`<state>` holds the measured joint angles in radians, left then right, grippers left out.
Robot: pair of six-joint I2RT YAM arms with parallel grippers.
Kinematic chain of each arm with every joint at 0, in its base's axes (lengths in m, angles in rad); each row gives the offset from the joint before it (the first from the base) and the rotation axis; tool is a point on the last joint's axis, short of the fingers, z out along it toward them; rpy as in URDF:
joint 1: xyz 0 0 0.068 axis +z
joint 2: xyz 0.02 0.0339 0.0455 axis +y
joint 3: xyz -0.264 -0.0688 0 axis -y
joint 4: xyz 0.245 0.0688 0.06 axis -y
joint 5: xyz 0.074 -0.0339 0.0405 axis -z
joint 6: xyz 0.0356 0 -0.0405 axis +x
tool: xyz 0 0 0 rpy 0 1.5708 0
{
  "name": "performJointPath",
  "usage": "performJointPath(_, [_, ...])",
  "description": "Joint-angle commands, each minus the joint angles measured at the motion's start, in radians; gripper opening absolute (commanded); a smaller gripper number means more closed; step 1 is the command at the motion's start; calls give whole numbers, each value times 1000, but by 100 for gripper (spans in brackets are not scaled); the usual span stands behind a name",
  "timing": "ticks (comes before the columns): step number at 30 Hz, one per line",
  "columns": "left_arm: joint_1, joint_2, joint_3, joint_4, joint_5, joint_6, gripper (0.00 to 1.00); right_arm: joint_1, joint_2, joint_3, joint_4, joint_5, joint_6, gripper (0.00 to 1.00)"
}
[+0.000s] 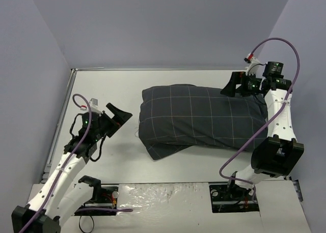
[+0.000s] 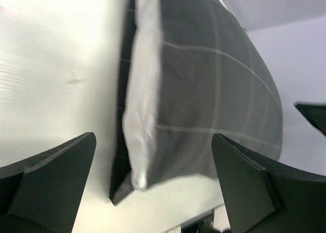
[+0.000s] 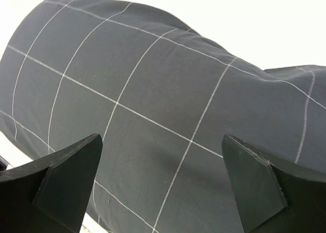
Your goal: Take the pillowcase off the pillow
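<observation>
The dark checked pillowcase lies across the middle of the white table, still around the pillow. In the left wrist view the pillowcase has its open end facing me, and the white pillow shows along that opening. My left gripper is open and empty, just left of the open end and apart from it. My right gripper is open and empty, hovering over the far right end of the pillowcase, with its jaws spread above the fabric.
The white table is bounded by lavender walls at the back and both sides. A purple cable loops above the right arm. Crinkled plastic sheeting covers the near edge between the arm bases.
</observation>
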<state>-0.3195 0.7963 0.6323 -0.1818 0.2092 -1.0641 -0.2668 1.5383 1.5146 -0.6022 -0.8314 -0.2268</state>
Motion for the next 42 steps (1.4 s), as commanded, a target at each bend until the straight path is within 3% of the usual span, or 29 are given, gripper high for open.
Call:
performJointPath(1, [106, 133, 38, 42, 67, 33, 97, 3, -13, -17, -4, -54, -57, 100])
performJointPath(3, [171, 257, 55, 121, 149, 32, 100, 3, -32, -30, -4, -54, -75, 100])
performJointPath(7, [197, 453, 145, 217, 231, 50, 80, 3, -73, -53, -4, -29, -118, 100])
performJointPath(11, [186, 526, 182, 200, 329, 88, 69, 1, -131, -83, -5, 12, -167, 100])
performJointPath(14, [183, 511, 146, 133, 357, 141, 69, 1, -156, -106, -4, 17, -174, 100])
performJointPath(20, [183, 509, 73, 215, 470, 168, 74, 1, -155, -128, -4, -21, -146, 100])
performJointPath(32, [129, 570, 182, 231, 521, 204, 77, 1, -193, -143, -4, -49, -105, 100])
performJointPath(42, [125, 555, 153, 318, 587, 170, 79, 3, -237, -185, -5, -55, -88, 100])
